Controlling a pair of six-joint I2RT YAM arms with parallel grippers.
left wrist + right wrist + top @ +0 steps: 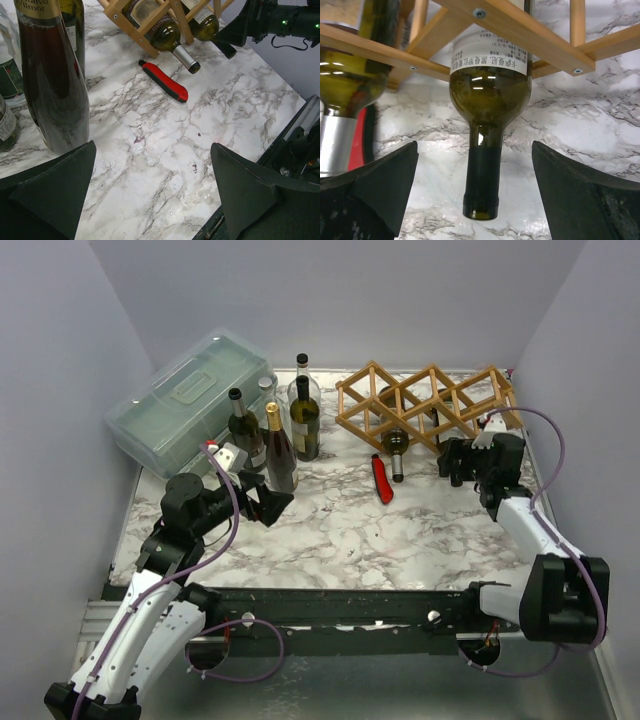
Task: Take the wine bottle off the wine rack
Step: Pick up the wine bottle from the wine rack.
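The light wooden wine rack [430, 400] lies at the back right of the marble table. Two green bottles lie in it, necks pointing toward me. One has a black-capped neck [482, 185], the other a silver-capped neck [335, 140]. My right gripper [474, 165] is open, with one finger on each side of the black-capped neck and not touching it. In the top view the right gripper [452, 462] sits just in front of the rack. My left gripper [272, 502] is open and empty, high over the table beside the standing bottles.
Several bottles stand at the back left [280, 450], and one of them is close to my left finger [52, 90]. A red-handled tool [383, 478] lies in front of the rack. A translucent green-grey lidded box [190, 400] sits at the far left.
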